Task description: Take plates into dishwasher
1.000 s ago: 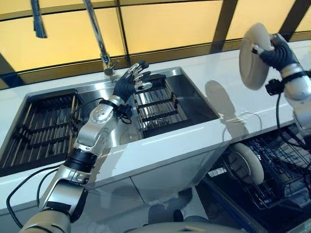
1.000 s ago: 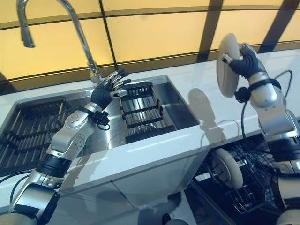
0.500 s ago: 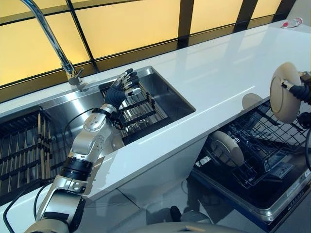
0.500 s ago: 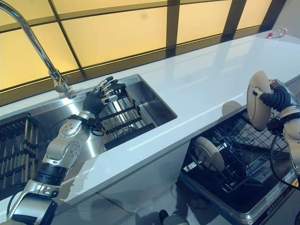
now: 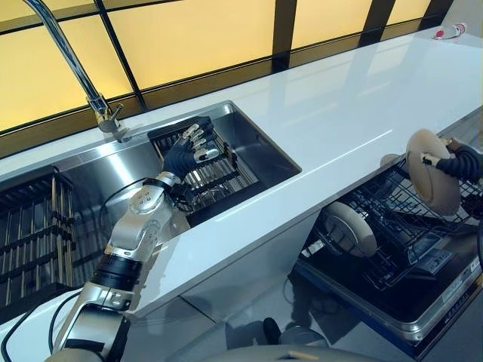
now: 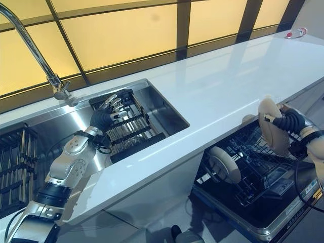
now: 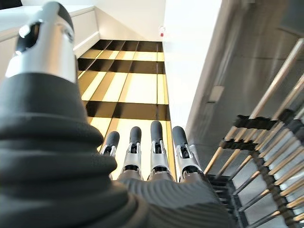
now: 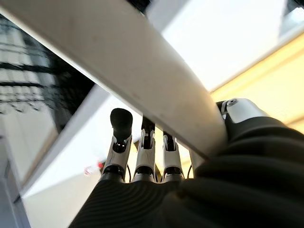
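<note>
Faucet (image 5: 72, 64): curved steel spout, rising behind the sink (image 5: 260, 147).
Left hand (image 5: 189, 151): fingers straight and spread, holding nothing, above the black dish rack (image 5: 219, 177) that sits in the sink.
Countertop (image 5: 339, 113): white, running from the sink towards the right.
Second plate (image 5: 351, 228): standing on edge in the dishwasher rack (image 5: 392, 241), below the counter edge.
Right hand (image 5: 458, 161): fingers and thumb pinching the rim of a beige plate (image 5: 432, 179), held tilted over the open dishwasher rack.
</note>
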Robot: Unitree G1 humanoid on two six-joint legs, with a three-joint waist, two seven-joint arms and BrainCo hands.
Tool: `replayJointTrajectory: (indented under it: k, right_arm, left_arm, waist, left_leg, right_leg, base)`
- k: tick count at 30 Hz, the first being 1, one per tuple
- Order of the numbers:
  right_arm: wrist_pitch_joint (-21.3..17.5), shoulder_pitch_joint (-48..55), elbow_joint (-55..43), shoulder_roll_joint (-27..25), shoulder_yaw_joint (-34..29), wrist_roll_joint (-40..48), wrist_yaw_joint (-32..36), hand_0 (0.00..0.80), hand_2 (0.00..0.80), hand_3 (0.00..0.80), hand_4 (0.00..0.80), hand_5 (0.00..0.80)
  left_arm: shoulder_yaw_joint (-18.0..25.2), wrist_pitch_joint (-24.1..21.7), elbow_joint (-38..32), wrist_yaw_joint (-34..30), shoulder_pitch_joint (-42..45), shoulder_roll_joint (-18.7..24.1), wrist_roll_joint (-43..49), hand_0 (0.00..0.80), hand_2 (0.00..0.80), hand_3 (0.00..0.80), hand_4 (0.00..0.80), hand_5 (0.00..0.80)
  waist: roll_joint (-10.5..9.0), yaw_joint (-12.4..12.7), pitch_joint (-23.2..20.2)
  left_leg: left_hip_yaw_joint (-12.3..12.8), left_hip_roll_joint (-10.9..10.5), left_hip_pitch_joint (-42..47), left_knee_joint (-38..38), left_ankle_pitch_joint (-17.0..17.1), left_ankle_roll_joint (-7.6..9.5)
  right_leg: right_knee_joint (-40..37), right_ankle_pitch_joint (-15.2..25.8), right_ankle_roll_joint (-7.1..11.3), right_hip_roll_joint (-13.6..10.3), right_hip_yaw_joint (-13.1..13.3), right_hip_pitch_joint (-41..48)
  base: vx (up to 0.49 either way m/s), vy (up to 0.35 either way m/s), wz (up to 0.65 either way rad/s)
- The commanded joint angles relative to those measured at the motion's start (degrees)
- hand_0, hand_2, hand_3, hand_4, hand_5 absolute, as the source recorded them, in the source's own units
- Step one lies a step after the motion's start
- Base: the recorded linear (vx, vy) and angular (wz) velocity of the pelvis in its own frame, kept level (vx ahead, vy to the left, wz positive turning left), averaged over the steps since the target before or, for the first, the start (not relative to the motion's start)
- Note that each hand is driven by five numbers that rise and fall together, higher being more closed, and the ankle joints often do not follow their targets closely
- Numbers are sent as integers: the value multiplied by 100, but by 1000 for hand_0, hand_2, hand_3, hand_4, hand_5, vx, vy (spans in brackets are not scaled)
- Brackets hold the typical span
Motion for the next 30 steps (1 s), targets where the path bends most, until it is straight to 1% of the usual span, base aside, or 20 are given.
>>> replayJointTrajectory:
  k: [1,6,10,14,23,30]
  right_arm:
    - [-55,-346,423,-175,140,-399,-171,800,800,800,800,800]
    - [85,-473,1036,-132,549,-759,-330,800,800,800,800,800]
    - [115,-490,1324,-75,770,-813,-458,800,800,800,800,800]
    - [168,-724,1654,-25,1104,-852,-584,800,800,800,800,800]
    - [39,-1439,2500,75,1890,-791,-1038,800,800,800,800,800]
    - [-47,-1978,2739,85,2255,-765,-1388,800,800,800,800,800]
  left_arm:
    - [-99,-146,-382,-59,-192,344,-84,0,0,0,0,0]
    - [-82,-154,-444,-69,-230,510,-186,0,0,0,0,0]
    - [-100,-205,-458,-81,-281,589,-244,0,0,0,0,0]
    - [-141,-202,-507,-107,-351,619,-252,0,0,0,0,0]
    - [-274,-200,-498,-132,-590,712,-236,0,0,0,0,0]
    - [-363,-264,-392,-127,-869,859,-309,0,0,0,0,0]
  waist:
    - [-193,262,-123]
    - [-123,332,33]
    - [-72,365,154]
    - [-29,406,260]
    - [99,526,524]
    - [171,584,701]
  left_leg:
    - [102,9,-91,37,-406,294]
    - [84,14,-162,37,-355,279]
    - [43,4,-219,37,-324,269]
    - [16,-5,-258,37,-316,260]
    - [-103,-29,-391,37,-250,226]
    - [-170,-47,-539,37,-183,197]
  right_leg:
    - [101,-447,320,-41,-87,211]
    - [104,-425,302,-42,-141,141]
    - [126,-425,294,-56,-207,94]
    - [133,-432,286,-65,-255,52]
    - [169,-442,263,-84,-329,-55]
    - [184,-416,241,-94,-374,-181]
  base:
    - [-8,-117,0]
    - [-24,-83,-1]
    - [-36,-76,2]
    - [-32,-72,1]
    - [-31,-77,0]
    - [-42,-70,4]
